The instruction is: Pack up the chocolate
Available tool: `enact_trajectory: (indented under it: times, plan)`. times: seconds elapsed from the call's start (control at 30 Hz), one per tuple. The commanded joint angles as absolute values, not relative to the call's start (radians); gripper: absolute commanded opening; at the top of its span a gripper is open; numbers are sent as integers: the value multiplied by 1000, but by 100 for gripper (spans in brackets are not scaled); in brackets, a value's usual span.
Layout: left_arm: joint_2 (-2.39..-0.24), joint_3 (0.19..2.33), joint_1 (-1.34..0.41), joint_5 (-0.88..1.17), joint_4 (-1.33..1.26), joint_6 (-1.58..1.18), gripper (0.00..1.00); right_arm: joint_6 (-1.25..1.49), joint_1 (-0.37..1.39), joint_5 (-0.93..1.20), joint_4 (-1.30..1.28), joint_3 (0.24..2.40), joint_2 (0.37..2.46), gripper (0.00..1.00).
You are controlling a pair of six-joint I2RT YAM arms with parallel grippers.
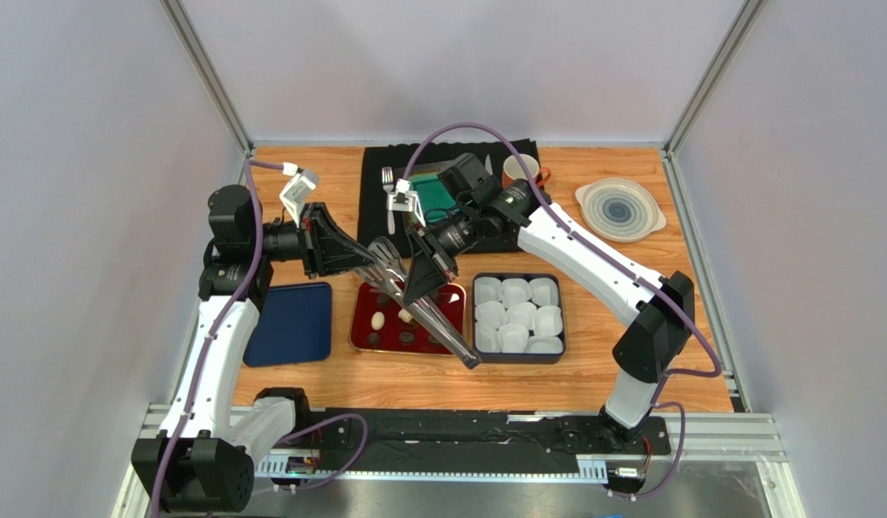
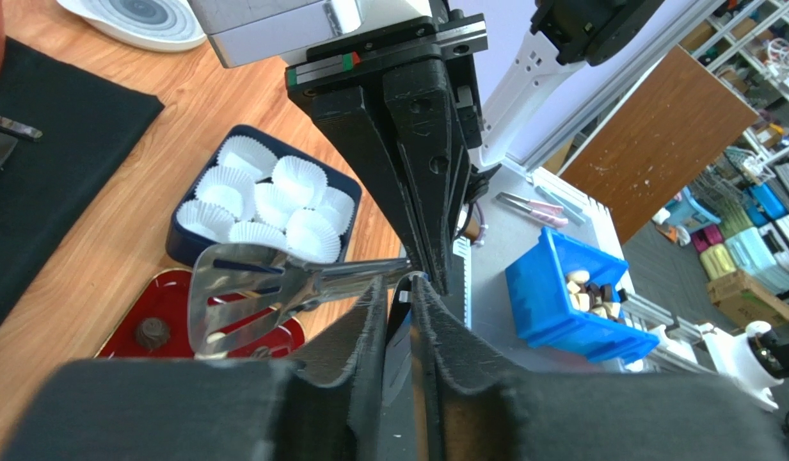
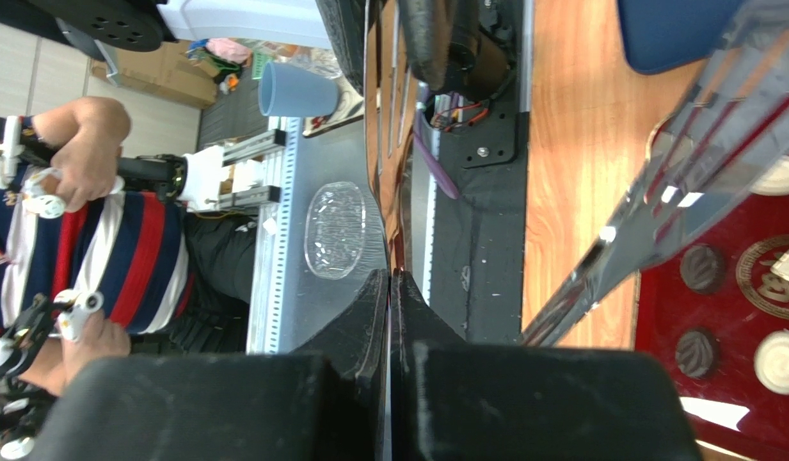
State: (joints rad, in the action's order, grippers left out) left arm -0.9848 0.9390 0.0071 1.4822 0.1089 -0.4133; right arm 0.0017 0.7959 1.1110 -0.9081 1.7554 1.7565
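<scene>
left gripper (image 2: 400, 288): jaws at a slim gap, slotted head of the tongs (image 2: 249, 298) between the tips. Reads as a grip, can't confirm it's firm.
right gripper (image 3: 389, 283): fingers pressed flat together, a thin arm of the tongs between them.
chocolate (image 3: 701, 269): dark rounds plus a few white ones, all in the red tray (image 1: 358, 324). None in the paper cups (image 2: 273, 202).
step: my read is seating the tongs in the left gripper before any pick.
do it well: square the head in the pads before lifting. Back the right arm off first, since both arms crowd over the red tray. Squeeze gently; the pieces are small and will likely roll or skid.
cup tray (image 1: 561, 318): just right of the red tray, so a short carry.
table (image 1: 437, 378): wood. Blue tray (image 1: 291, 322) at left, black mat (image 1: 377, 178) with a fork (image 1: 388, 178) at the back, mug (image 1: 520, 169) and round dish (image 1: 620, 207) back right.
room: person (image 3: 129, 250) in a striped shirt beyond the near edge. Plain pale panels (image 1: 91, 162) on the other three sides.
</scene>
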Motion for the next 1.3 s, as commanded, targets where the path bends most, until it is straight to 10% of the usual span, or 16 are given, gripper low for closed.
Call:
enact_trajectory:
  times: [0.0, 0.5, 0.67, 0.77, 1.03, 1.27]
  plan:
    - [-979, 940, 3, 1764, 92, -416, 13, -6, 746, 976, -893, 1802, 1729, 6]
    - [-1098, 1063, 5, 1591, 94, -471, 0, 308, 531, 819, -442, 1404, 1353, 15]
    - [-1092, 999, 5, 1480, -298, -770, 0, 383, 485, 813, -301, 1289, 1258, 8]
    - [-1101, 985, 3, 1462, -397, -874, 0, 390, 469, 790, -325, 1284, 1230, 22]
    - [-1098, 982, 63, 1306, -507, -1032, 0, 420, 367, 539, -304, 1166, 956, 97]
    - [-1103, 973, 67, 1177, -668, -1225, 0, 523, 342, 443, -191, 993, 779, 100]
